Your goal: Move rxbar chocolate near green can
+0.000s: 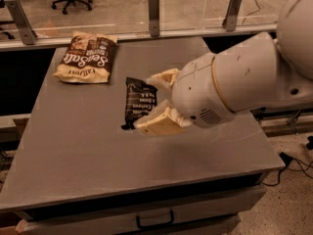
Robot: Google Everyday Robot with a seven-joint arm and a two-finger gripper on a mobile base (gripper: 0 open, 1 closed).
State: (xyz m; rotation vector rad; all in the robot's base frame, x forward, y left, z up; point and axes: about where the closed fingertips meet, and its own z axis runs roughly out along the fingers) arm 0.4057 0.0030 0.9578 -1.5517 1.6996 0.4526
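Note:
The rxbar chocolate [138,102], a flat dark wrapper with white text, is near the middle of the grey table [88,155]. Its right edge sits between my cream fingers [159,124]. My gripper [159,101] is shut on the bar's right side and holds it well above the tabletop. My large white arm [244,77] comes in from the right and covers the table's right part. The green can is out of view.
A brown-and-cream "Sea Salt" chip bag [87,57] lies at the table's far left. A glass barrier with metal posts [154,13] runs along the far edge. A drawer handle [154,222] is below the front edge.

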